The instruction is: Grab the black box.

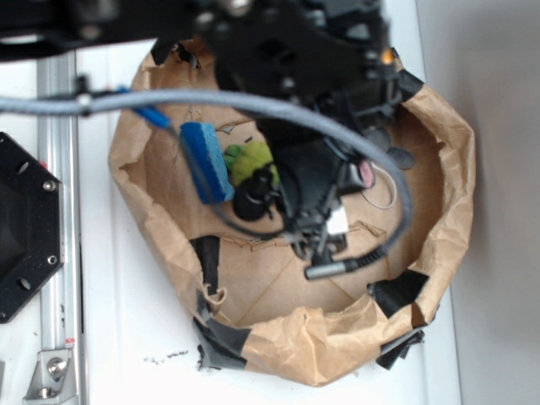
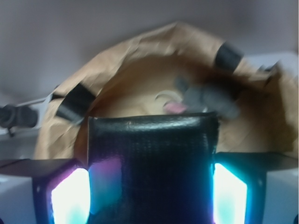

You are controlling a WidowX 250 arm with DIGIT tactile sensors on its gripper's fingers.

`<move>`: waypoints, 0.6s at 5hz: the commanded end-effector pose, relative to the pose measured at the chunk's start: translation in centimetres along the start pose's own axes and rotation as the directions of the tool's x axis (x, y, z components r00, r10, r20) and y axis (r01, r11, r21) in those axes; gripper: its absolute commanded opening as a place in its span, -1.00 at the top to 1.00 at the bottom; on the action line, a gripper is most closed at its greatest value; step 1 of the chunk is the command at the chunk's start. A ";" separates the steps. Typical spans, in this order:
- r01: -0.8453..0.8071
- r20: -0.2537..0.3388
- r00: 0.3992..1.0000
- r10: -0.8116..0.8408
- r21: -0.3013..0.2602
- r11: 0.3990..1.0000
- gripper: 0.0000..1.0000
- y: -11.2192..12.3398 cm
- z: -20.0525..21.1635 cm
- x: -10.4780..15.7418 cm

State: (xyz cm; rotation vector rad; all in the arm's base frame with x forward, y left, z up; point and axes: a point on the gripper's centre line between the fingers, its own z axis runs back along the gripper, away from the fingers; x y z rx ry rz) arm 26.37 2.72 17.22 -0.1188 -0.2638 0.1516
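The black box (image 2: 154, 140) fills the lower middle of the wrist view. It is glossy black with a fine weave and stands between my two glowing fingers (image 2: 70, 196). My gripper (image 2: 149, 191) is shut on it, one finger against each side. In the exterior view my gripper (image 1: 316, 224) hangs over the middle of the brown paper basin (image 1: 337, 346). There the box cannot be told apart from the black arm parts.
In the basin lie a blue sponge (image 1: 207, 160), a green plush toy (image 1: 249, 159), a black round object (image 1: 253, 198) and a grey toy with a pink patch (image 2: 205, 99). A grey cable (image 1: 253, 103) crosses above. A black hexagonal plate (image 1: 25, 228) sits at the left.
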 end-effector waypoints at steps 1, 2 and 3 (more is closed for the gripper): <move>-0.010 -0.077 0.997 0.012 0.019 1.000 1.00 -0.2 -0.6 -0.5; -0.015 -0.091 0.996 0.016 0.003 1.000 1.00 -0.9 -1.0 -0.3; 0.001 -0.076 0.997 0.000 0.017 1.000 1.00 -1.2 -1.4 -0.4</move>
